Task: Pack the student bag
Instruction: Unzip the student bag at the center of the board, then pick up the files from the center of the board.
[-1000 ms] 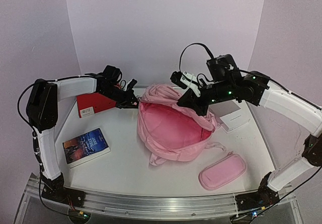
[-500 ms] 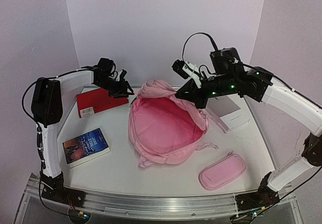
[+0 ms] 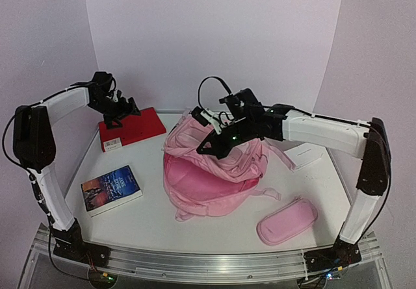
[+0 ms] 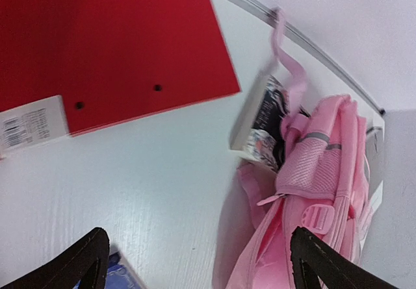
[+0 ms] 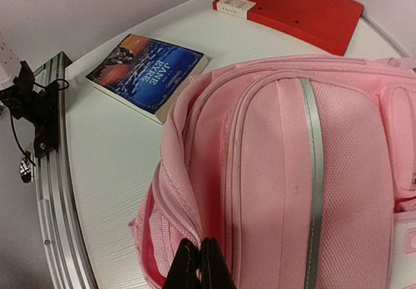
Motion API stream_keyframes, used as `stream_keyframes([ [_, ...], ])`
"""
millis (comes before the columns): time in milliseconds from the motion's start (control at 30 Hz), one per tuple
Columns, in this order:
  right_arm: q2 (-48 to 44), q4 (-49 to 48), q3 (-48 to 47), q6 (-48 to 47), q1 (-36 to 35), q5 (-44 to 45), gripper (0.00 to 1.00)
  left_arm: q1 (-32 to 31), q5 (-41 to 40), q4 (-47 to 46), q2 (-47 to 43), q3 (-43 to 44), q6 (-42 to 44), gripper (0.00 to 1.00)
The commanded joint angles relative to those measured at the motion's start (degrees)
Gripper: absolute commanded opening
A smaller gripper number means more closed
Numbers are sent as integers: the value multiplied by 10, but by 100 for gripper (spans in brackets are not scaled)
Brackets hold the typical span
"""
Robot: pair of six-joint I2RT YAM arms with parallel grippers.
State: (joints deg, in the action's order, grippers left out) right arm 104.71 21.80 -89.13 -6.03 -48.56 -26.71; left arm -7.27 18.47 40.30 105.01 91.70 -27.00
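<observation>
- Book: blue cover, flat on the table at near left, well apart from the rest.
- Left claw: released, with the jaws spread wide and nothing between them. It hangs over the far left corner, above the folder's left end and clear of it.
- Folder: red and flat, with a white label at its left end. It lies at far left near the bag, not touching it.
- Bag: in the middle of the table, lying with its grey-striped front up. The mouth gapes toward the near edge and shows darker pink lining.
- Second book: a small dark one just beside the bag on its far-left side, seen only by the left wrist camera.
- Right claw: clenched, the fingers pressed together on the edge of the bag's top flap, over the bag's left half. What exactly they pinch is hidden.
- Case: pink and oblong, at near right, apart from the bag.
- Box: white and flat, at far right, partly behind the right arm.
</observation>
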Motion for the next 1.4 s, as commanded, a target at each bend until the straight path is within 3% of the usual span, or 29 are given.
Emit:
stream_keyframes([
  [0,37,-58,-34,38,10,6,0,45,-67,-4,-45,-55,-61,98],
  [167,66,-57,-44,55,24,-5,1,90,-87,-52,-55,-119,-92,97],
  [333,66,-57,-44,56,31,-13,16,118,-104,-151,-74,-196,-95,91],
  [500,57,-56,-40,55,32,-17,42,144,-123,-209,-62,-231,-87,85],
  [633,51,-55,-40,51,33,-20,53,154,-104,-257,-38,-241,-74,75],
  [933,45,-52,-45,47,38,-22,55,158,-85,-336,26,-238,-69,55],
  [1233,41,-45,-46,45,45,-25,56,159,-135,-349,59,-243,-84,55],
  [1367,41,-42,-46,43,48,-24,56,160,-106,-369,83,-235,-78,50],
])
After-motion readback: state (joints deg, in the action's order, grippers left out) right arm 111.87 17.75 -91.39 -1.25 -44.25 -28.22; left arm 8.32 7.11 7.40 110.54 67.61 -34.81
